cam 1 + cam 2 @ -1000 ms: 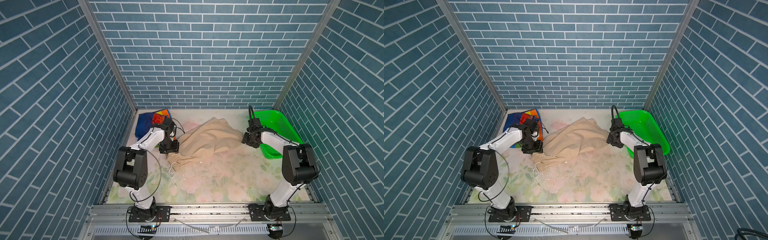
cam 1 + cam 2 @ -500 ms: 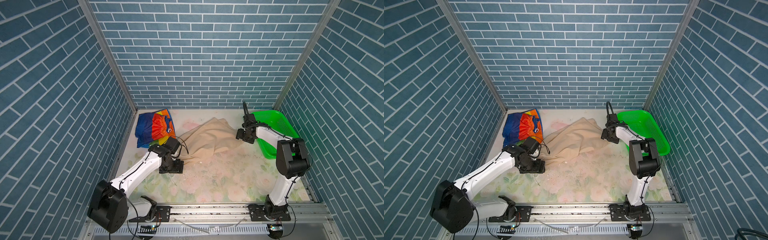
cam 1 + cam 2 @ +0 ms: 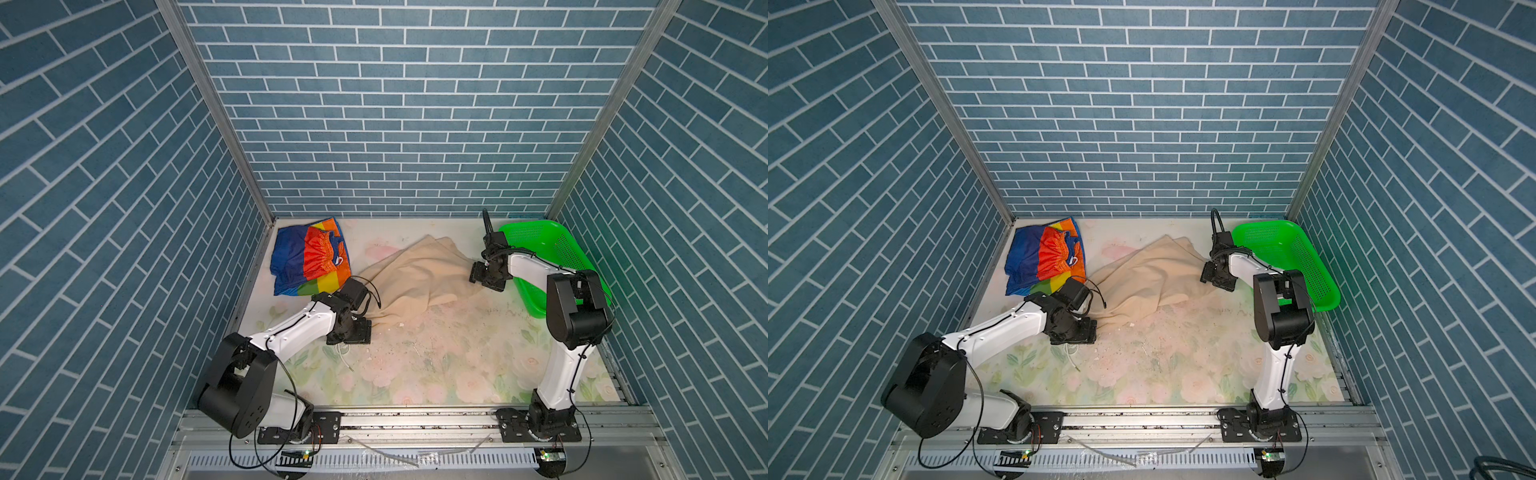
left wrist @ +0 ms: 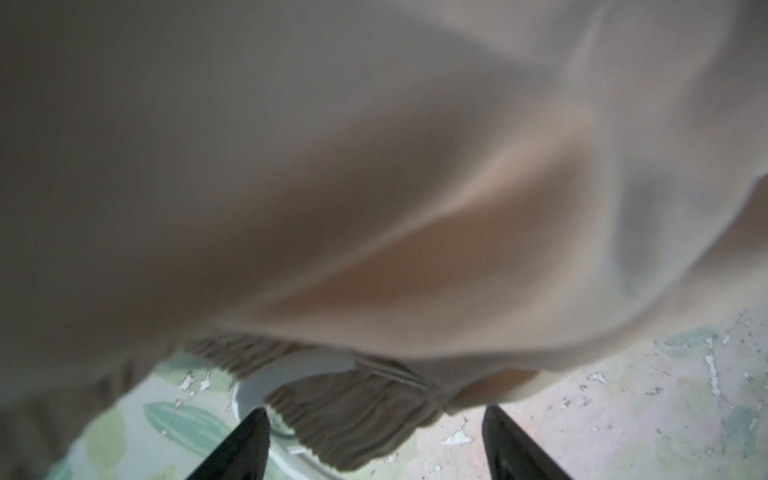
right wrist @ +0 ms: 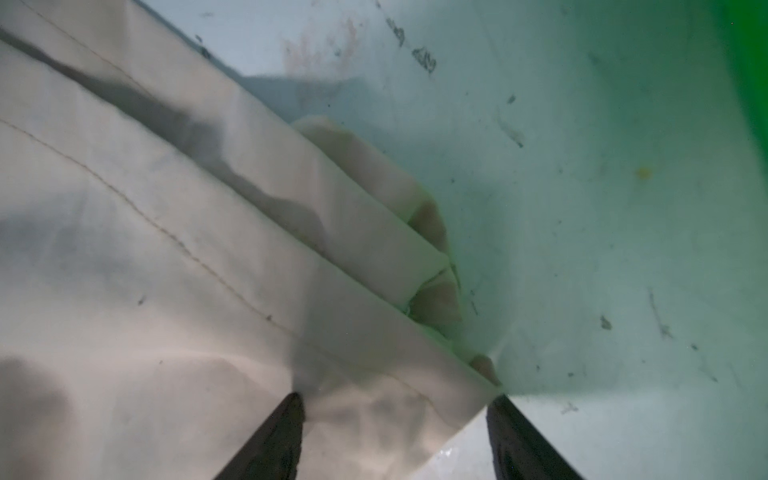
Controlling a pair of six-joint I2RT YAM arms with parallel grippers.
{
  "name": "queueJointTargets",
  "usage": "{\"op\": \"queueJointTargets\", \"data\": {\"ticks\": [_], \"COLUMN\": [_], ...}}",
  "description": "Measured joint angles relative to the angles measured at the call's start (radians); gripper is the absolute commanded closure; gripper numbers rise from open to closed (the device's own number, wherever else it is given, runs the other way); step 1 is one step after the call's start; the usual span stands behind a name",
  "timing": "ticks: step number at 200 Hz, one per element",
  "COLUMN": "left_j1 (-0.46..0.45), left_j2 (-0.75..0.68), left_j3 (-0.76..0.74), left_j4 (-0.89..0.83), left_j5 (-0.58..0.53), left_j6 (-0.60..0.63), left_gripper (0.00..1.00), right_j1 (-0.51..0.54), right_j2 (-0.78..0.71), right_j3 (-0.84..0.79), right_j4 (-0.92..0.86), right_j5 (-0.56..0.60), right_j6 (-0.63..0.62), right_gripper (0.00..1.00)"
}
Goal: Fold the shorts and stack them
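Floral table (image 3: 436, 374), blue brick walls (image 3: 395, 104), beige shorts (image 3: 415, 278)

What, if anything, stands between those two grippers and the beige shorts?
Nothing visible. The left gripper, open, straddles the gathered waistband of the beige shorts; the right gripper, open, straddles a hem corner.

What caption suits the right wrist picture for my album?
Open right end effector poised over a hemmed corner of the beige shorts, green basket beside it.
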Motion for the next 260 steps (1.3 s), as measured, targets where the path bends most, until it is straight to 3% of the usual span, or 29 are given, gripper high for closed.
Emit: {"op": "queueJointTargets", "data": {"ticks": [21, 30, 47, 69, 130, 170, 193, 198, 207, 216, 234, 260], "left_j1": [0.0, 0.0, -0.001, -0.002, -0.002, -0.003, -0.005, -0.006, -0.009, -0.011, -0.013, -0.016], "left_j2": [0.006, 0.014, 0.036, 0.058, -0.09, -0.151, -0.135, -0.131, -0.124, -0.118, -0.109, -0.124], "left_j3": [-0.017, -0.021, -0.026, -0.026, -0.034, -0.095, -0.127, -0.129, -0.131, -0.131, -0.13, -0.064], "left_j4": [0.028, 0.039, 0.054, 0.045, -0.081, -0.133, -0.152, -0.154, -0.157, -0.162, -0.182, -0.283], "left_j5": [-0.009, -0.009, -0.014, -0.016, -0.005, 0.061, 0.106, 0.113, 0.123, 0.135, 0.152, 0.138], "left_j6": [-0.002, -0.005, 0.001, -0.007, -0.058, -0.124, -0.152, -0.157, -0.164, -0.169, -0.18, -0.164], "left_gripper": [0.37, 0.53, 0.78, 0.9, 0.99, 0.98, 0.92, 0.87, 0.74, 0.61, 0.48, 0.44], "right_j1": [-0.004, -0.005, -0.006, -0.006, -0.006, -0.006, -0.006, -0.006, -0.006, -0.006, -0.006, -0.005], "right_j2": [0.008, 0.009, 0.01, 0.01, -0.094, -0.312, -0.408, -0.421, -0.439, -0.446, -0.446, -0.446], "right_j3": [0.0, 0.0, 0.0, 0.0, -0.067, -0.226, -0.311, -0.325, -0.349, -0.364, -0.37, -0.341], "right_j4": [0.025, 0.037, 0.063, 0.084, 0.047, -0.04, -0.101, -0.113, -0.136, -0.154, -0.187, -0.22], "right_j5": [-0.003, -0.004, -0.006, -0.004, 0.05, 0.097, 0.125, 0.128, 0.132, 0.134, 0.132, 0.121], "right_j6": [0.012, 0.015, 0.026, 0.036, 0.02, 0.01, 0.008, 0.006, 0.006, 0.004, -0.002, -0.019], "right_gripper": [0.42, 0.49, 0.72, 1.0, 1.0, 1.0, 1.0, 0.89, 0.6, 0.46, 0.39, 0.38]}}
